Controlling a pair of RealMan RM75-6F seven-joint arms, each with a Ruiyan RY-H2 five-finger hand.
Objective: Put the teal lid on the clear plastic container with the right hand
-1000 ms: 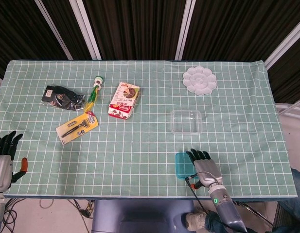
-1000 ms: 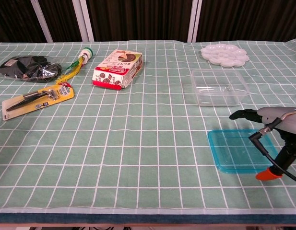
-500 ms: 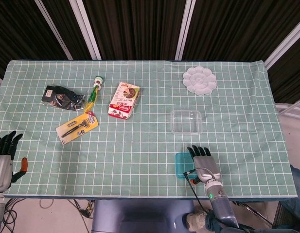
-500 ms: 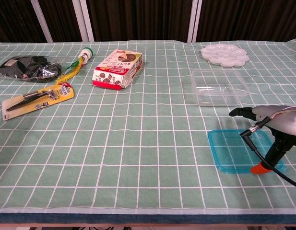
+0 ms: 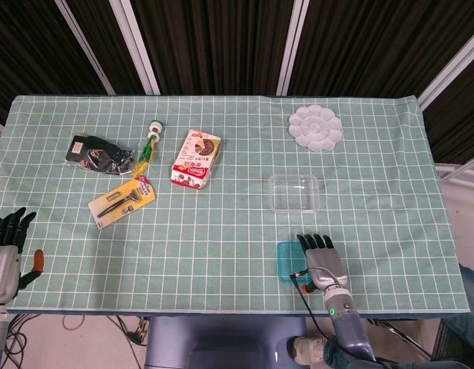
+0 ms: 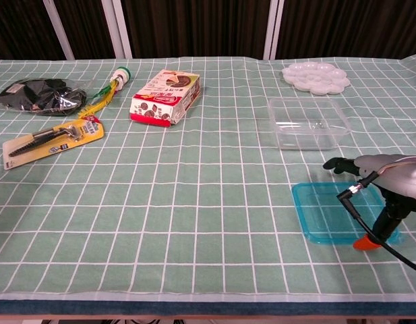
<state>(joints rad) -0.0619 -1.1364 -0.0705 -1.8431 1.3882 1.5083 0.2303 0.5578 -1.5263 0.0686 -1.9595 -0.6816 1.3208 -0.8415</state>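
Near the table's front edge, right hand (image 6: 390, 177) rests open-fingered over flat teal lid (image 6: 329, 212); clear plastic container (image 6: 307, 122) sits unobstructed behind.

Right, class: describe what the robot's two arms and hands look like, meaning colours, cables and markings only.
The right hand has a silver-grey back, black fingers and an orange thumb tip. A thin black cable loops beside it, and a green light glows on the grey forearm. The left hand matches it: grey body, black fingers, orange tip.
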